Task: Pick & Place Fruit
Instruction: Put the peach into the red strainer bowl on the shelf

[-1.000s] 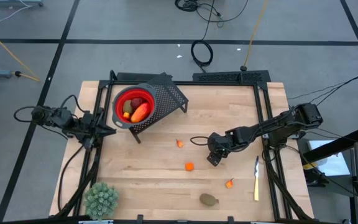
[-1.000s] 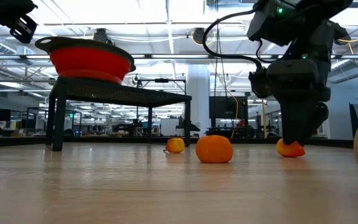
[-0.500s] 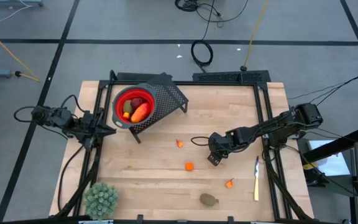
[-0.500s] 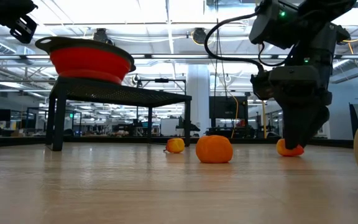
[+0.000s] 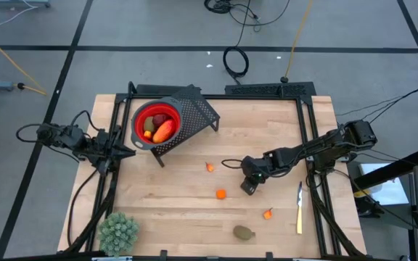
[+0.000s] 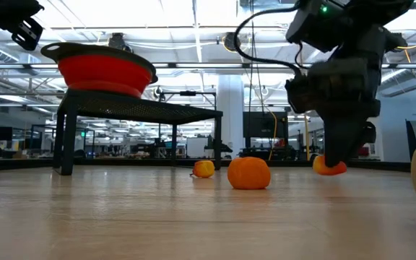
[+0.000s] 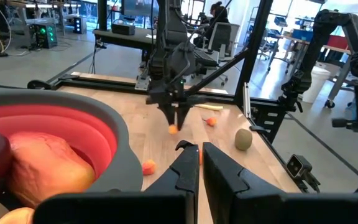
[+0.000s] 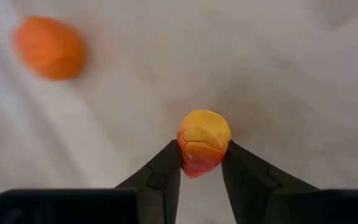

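Note:
My right gripper (image 5: 247, 187) stands low over the middle right of the table, shut on a small orange-red fruit piece (image 8: 202, 146), which also shows in the low view (image 6: 329, 166). Three small orange bits (image 5: 210, 167) (image 5: 221, 193) (image 5: 268, 213) and a brownish-green oval (image 5: 244, 232) lie on the wood. A red bowl (image 5: 154, 123) sits on a black mesh stand (image 5: 194, 112) at the far left and holds several fruit. My left gripper (image 5: 125, 151) waits shut beside the bowl, holding nothing. My right gripper pinches the orange-red piece at its lower sides (image 8: 194, 163) between its two fingertips (image 8: 169, 163). The fingers point down from above. The piece sits at their free ends, a little above the tabletop.
A knife (image 5: 300, 208) lies near the right edge. A pale green spiky plant (image 5: 118, 232) stands at the near left corner. Black frame rails (image 5: 310, 138) run along both sides of the table. A cable (image 5: 231, 162) trails by the right gripper.
My right gripper has shut on the orange-red piece, then raised it a little off the table and shifted slightly toward the left. The other fruit has stayed in place.

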You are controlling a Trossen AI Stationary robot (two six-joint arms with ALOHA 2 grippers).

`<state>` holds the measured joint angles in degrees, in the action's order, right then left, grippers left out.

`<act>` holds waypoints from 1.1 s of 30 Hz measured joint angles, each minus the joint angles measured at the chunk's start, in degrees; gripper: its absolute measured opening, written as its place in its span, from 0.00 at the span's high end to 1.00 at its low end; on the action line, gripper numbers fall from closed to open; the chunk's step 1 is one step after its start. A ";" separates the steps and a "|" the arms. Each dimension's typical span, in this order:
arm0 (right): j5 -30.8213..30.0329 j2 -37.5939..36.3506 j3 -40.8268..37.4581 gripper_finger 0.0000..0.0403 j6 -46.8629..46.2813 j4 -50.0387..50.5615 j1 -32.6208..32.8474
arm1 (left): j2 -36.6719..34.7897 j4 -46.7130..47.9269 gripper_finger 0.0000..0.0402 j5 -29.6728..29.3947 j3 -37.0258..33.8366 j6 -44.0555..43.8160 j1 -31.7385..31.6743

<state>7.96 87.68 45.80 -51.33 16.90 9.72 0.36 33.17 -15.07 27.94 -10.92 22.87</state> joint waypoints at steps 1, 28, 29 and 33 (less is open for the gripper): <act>1.85 0.00 0.00 0.76 -0.05 -1.18 0.00 | 0.00 0.00 0.95 -0.01 0.00 0.00 0.00; 23.70 0.00 0.00 0.75 2.75 -87.49 -0.02 | 0.00 0.02 0.95 0.14 0.02 -0.37 0.00; 23.70 0.00 0.02 0.75 2.75 -89.68 -0.02 | 0.00 0.02 0.95 0.20 0.02 -0.39 -0.02; 23.68 -0.05 0.07 0.75 2.76 -94.04 -0.02 | 0.00 0.02 0.95 0.26 0.02 -0.53 -0.01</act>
<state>31.65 87.62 45.87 -48.57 -77.13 9.69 0.36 33.19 -14.81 27.97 -11.45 22.86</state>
